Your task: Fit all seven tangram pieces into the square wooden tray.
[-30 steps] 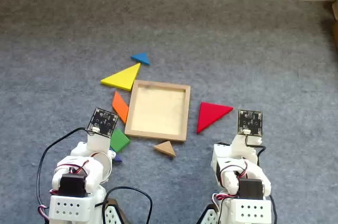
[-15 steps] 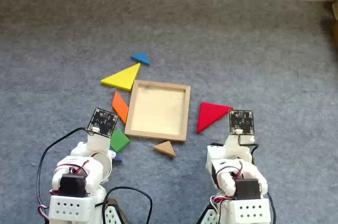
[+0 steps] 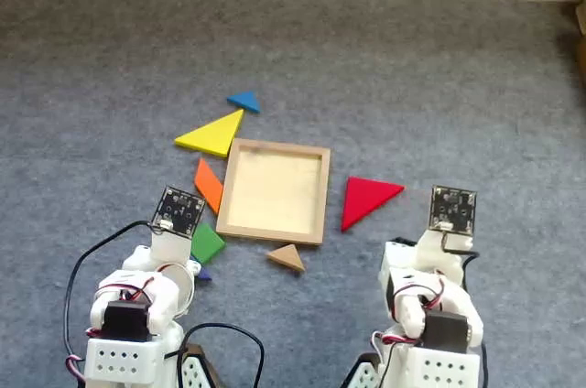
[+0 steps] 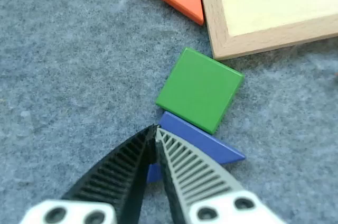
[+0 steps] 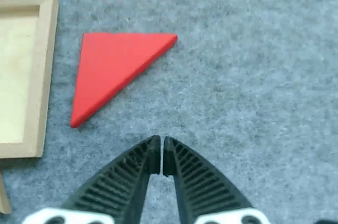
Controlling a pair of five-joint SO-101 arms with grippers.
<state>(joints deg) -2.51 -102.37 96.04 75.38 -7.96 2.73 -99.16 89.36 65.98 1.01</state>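
Observation:
The square wooden tray [image 3: 225,194] lies empty on the grey carpet. Around it are a yellow triangle [image 3: 212,134], a small blue triangle [image 3: 244,101], an orange parallelogram [image 3: 209,184], a green square [image 3: 207,242], a tan triangle [image 3: 287,257] and a red triangle [image 3: 366,199]. My left gripper [image 4: 156,131] is shut, its tips over the edge of a dark blue triangle [image 4: 203,142] that touches the green square [image 4: 199,89]. My right gripper [image 5: 161,142] is shut over bare carpet, a short way from the red triangle [image 5: 113,71].
Both arms' bases stand at the near edge, the left arm [image 3: 174,223] beside the tray's near left corner and the right arm [image 3: 453,214] to the right of the red triangle. Open carpet stretches beyond and to either side of the pieces.
The right arm swung left toward the red triangle, then back out to the right, ending farther right than a second ago. The left arm and all pieces stayed put.

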